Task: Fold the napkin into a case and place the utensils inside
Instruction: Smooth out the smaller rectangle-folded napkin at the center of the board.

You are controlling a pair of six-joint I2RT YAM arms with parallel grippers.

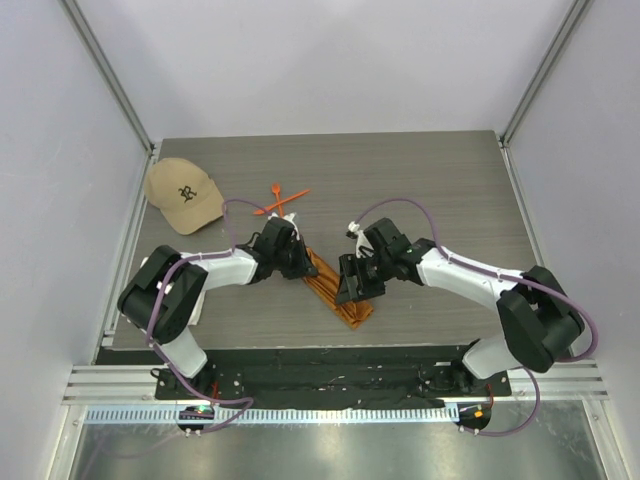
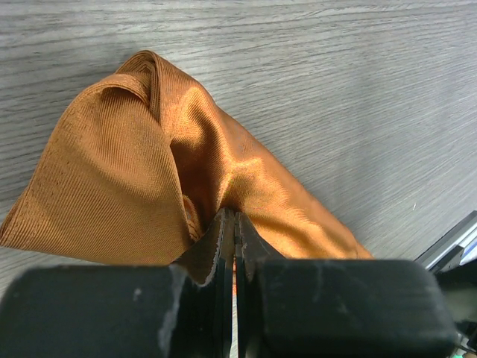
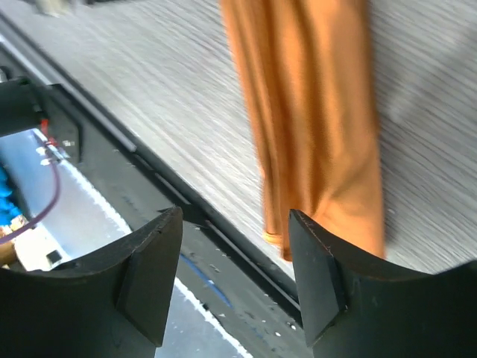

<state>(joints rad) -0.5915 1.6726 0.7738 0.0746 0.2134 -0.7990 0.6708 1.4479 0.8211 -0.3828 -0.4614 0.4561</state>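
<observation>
Mid-fold, the left gripper (image 2: 235, 224) pinches the napkin (image 2: 112, 179) by a raised edge while the right gripper (image 3: 235, 246) hangs spread, seemingly empty; next, that edge needs laying flat.

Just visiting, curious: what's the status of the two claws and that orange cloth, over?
Left claw shut on the napkin. Right claw open, holding nothing. Utensils lie beyond, near the cap, not blocking.

1. Napkin (image 1: 335, 295): rust-orange, folded into a narrow strip, lying diagonally; near end flat, far end bunched and creased.
2. Utensils (image 1: 280, 203): two bright-orange pieces, crossed, lying outside the fold, apart from it.
</observation>
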